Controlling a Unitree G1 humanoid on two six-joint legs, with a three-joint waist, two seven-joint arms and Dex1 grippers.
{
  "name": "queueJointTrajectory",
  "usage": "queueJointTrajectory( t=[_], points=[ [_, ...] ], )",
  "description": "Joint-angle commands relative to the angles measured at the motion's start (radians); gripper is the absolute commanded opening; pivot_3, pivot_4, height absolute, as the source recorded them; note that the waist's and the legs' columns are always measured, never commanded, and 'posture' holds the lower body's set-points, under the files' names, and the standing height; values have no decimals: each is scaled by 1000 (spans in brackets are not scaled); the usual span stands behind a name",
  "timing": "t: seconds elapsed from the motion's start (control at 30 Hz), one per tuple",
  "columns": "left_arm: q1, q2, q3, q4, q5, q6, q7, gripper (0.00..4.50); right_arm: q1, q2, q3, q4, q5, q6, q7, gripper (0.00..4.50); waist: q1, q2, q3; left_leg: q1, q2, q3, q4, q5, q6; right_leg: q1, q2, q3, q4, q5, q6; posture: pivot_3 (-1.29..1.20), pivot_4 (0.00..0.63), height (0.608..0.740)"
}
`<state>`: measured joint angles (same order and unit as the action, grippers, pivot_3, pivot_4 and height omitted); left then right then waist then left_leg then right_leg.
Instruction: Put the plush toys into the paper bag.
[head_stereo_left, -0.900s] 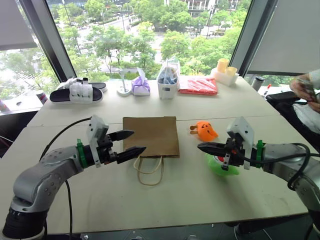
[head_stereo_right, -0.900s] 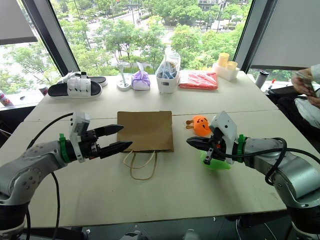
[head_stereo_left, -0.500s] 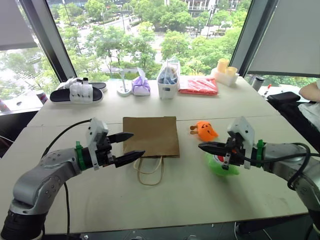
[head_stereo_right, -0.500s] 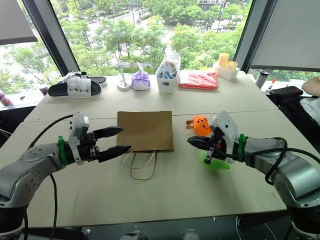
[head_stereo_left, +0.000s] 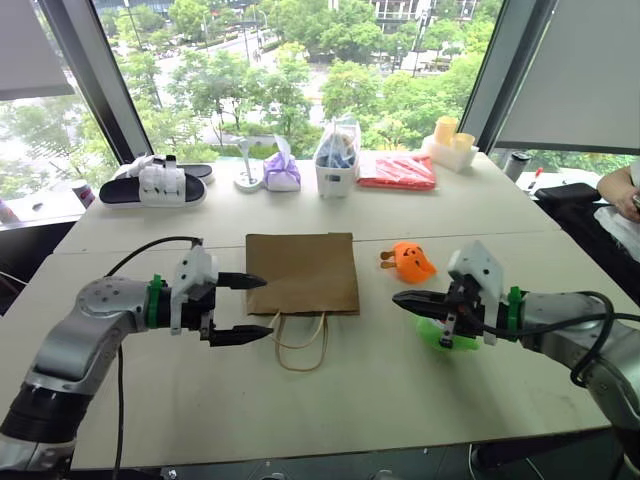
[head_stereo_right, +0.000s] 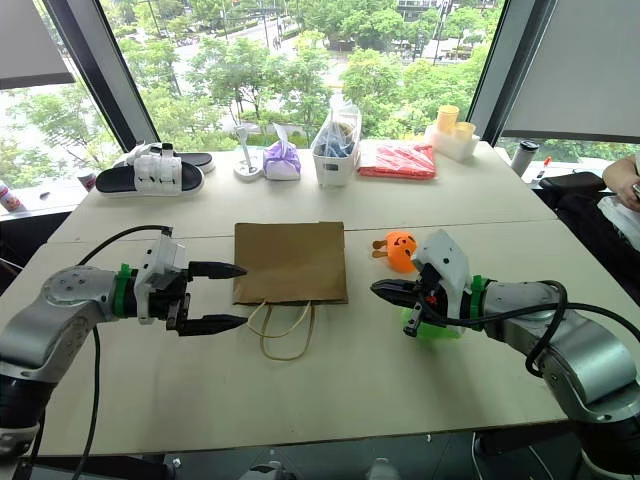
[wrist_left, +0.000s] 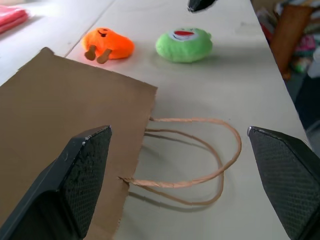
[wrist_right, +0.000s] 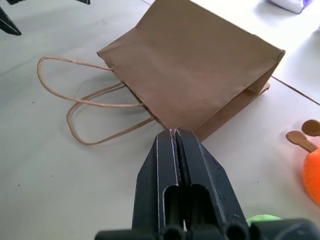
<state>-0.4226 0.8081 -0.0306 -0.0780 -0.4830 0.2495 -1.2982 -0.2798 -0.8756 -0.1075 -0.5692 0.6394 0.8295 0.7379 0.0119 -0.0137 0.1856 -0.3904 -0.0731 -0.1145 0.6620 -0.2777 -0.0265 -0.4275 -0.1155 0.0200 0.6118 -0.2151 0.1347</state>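
The bag (head_stereo_left: 302, 272) lies flat on the table (head_stereo_left: 350, 390), its mouth toward the robot and its two cord handles (head_stereo_left: 300, 345) looped out on the tabletop in front of it. Nothing is inside it that I can see.

The left gripper (head_stereo_left: 246, 308) hangs just off the bag's near left corner, pointing across toward the right, its two black fingers spread wide apart with nothing between them. One finger sits level with the bag's left edge, the other lower, beside the handles. From its wrist, the bag's corner and the handles lie between the spread fingers (wrist_left: 80, 180).

The right gripper (head_stereo_left: 402, 298) is clenched tight, fingers pressed together, holding nothing. It points left toward the bag and hovers over the green toy (head_stereo_left: 437, 333), which rests on the table partly hidden under it. The orange toy (head_stereo_left: 410, 261) lies just beyond, between the green one and the bag's right edge, touching neither.

At the far side by the window sit a sandal (head_stereo_left: 150, 186), a purple pouch (head_stereo_left: 281, 172), a white bin (head_stereo_left: 336, 165), a red packet (head_stereo_left: 396, 171) and yellow cups (head_stereo_left: 450, 135). A person's arm (head_stereo_left: 622, 190) shows at the far right.
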Motion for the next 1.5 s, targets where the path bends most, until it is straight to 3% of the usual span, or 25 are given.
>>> queueJointTrajectory(
  t=[0.03, 0.23, 0.27, 0.37, 0.57, 0.6, 0.67, 0.8, 1.07, 1.3, 1.5],
  points=[
    [-60, -39, -67, 84, 90, -150, -69, 4444, 32, 0, -29, -64, -8, -2, -32, 0, 1, 0, 0, 0, 0, 0, 0, 0, 0, 0, 0, 0, 0, 0, 0, 0, 150, 740],
    [-157, -130, -173, 289, 212, -335, -140, 4444, 80, 7, -43, -122, -5, 19, -88, 0, 1, 0, 0, 0, 0, 0, 0, 0, 0, 0, 0, 0, 0, 1, 2, 0, 150, 740],
    [-172, -150, -181, 327, 223, -362, -146, 4215, 86, 9, -46, -134, -1, 27, -100, 0, 2, 0, 0, 0, 0, 0, 0, 0, 0, 0, 0, 0, 0, 1, 2, 0, 150, 740],
    [-199, -185, -180, 398, 240, -414, -153, 3220, 109, 17, -51, -163, 3, 44, -130, 0, 0, 0, 0, 0, -1, 0, 0, 0, 0, 0, 0, 0, 0, 1, 2, 0, 150, 740],
    [-245, -245, -130, 377, 170, -301, -103, 143, 160, 75, 17, -195, -46, 44, -214, 0, 0, -1, 0, 0, 0, 0, 0, 0, 1, -1, 0, 0, 0, 1, 2, 0, 150, 740],
    [-258, -257, -117, 358, 148, -251, -80, 30, 161, 89, 40, -195, -59, 42, -228, 0, 0, -1, 0, 0, -1, 0, 1, 0, 1, 0, 0, 0, 1, 1, 3, 0, 150, 740],
    [-275, -272, -97, 320, 118, -165, -43, 30, 160, 112, 73, -195, -78, 41, -247, 0, 1, -1, 0, 0, -1, 0, 1, 0, 1, 0, 0, 0, 1, 1, 3, 0, 150, 740],
    [-312, -301, -36, 208, 10, 45, 54, 30, 75, 272, 229, -87, -189, 4, -358, 0, -9, -1, 0, 0, -1, -1, 1, 0, 1, 0, 1, 0, 2, 1, 3, 0, 150, 740],
    [-305, -334, 35, 37, -116, 265, 211, 30, -129, 536, 398, 311, -408, -160, -455, 0, -28, 0, 0, 1, -1, -2, 0, 0, 0, -2, 2, 0, 3, 1, 3, 0, 150, 740],
    [-305, -394, 130, -67, -222, 381, 406, 30, -283, 735, 394, 707, -518, -273, -541, 0, -25, 0, 0, 1, -1, -2, 0, 1, -1, -3, 2, 1, 4, 2, 2, 0, 150, 740],
    [-403, -423, 225, -18, -227, 348, 558, 30, -277, 746, 411, 765, -577, -280, -511, 0, -31, 0, 0, 1, -2, -3, -1, 2, -3, -4, 2, 2, 5, 2, 2, 0, 150, 740]
  ],
)
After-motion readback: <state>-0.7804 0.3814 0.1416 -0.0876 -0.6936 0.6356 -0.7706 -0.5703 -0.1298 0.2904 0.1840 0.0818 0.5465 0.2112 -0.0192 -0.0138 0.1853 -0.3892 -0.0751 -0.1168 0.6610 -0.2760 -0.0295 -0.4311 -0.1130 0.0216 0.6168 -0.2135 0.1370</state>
